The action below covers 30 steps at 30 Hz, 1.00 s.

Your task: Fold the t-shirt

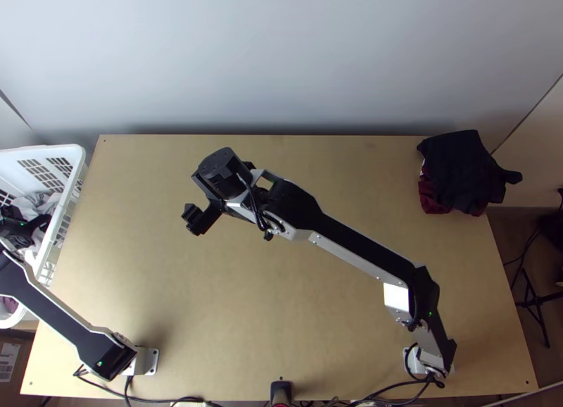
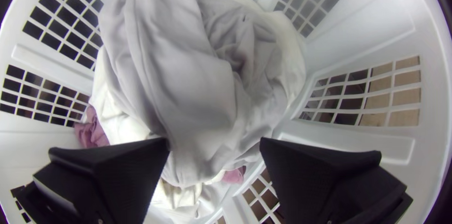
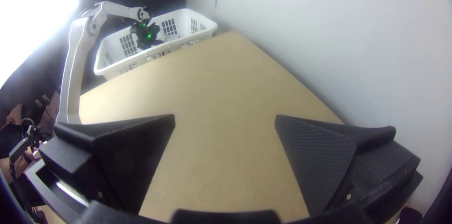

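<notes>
While the black left pincer (image 2: 214,144) is held over the laundry with its two wide, flat fingers well apart, nothing is seen clamped between them. Beneath it a bunched light grey cloth (image 2: 188,78) is found, probably the t-shirt to be folded, though no collar or sleeve can be made out. It can be expected to be light, limp and easily creased, not fragile, and perhaps slippery if only a thin pinch is taken. It is best gripped by a raised ridge of the bundle, so that several layers are caught at once; a shoulder or hem can be sought later, once it is hung free or laid down.

Around it, a cream-white cloth (image 2: 294,54) and a mauve cloth (image 2: 94,132) are pressed close, and either could be dragged along. All are enclosed by a white plastic laundry basket (image 2: 376,17), whose high latticed walls must be cleared by any lift.

Farther out, the black right pincer (image 3: 225,119), parted and without cloth, is held over the light wooden table (image 1: 281,322); the folding space is crossed by its arm (image 1: 366,255). At the far right corner, a heap of black cloth (image 1: 457,164) is piled over dark red cloth (image 1: 435,201).
</notes>
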### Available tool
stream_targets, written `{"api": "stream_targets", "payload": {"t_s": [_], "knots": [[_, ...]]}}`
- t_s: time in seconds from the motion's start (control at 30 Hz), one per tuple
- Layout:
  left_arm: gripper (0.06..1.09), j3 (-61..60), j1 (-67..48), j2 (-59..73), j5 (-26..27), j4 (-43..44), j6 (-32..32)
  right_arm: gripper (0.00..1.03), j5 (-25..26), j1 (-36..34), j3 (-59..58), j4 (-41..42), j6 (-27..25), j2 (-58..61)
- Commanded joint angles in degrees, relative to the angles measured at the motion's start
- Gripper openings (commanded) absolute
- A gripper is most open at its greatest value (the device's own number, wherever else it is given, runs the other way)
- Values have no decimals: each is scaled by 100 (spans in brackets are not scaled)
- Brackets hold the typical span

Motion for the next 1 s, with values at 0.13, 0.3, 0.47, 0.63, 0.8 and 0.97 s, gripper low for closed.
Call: {"api": "stream_targets", "payload": {"t_s": [0.13, 0.3, 0.47, 0.63, 0.8, 0.97], "knots": [[20, 12, 184, -66, 853, -52, -320, 99, 339, -34, -50, -22, -118, 49], [20, 3, 210, -619, 845, -404, -337, 99, 436, -34, -41, -31, -180, 128], [20, -15, 184, -1516, 871, -896, -373, 99, 515, -34, -6, -48, -206, 172], [18, -15, 131, -2588, 1179, -1177, -522, 99, 585, -34, 64, -66, -206, 111], [17, 47, -10, -3449, 1407, -1221, -777, 99, 726, -34, 55, -92, -206, -65], [16, 442, -230, -3985, 1434, -1256, -1102, 99, 875, -52, -15, -330, -180, -276]]}}
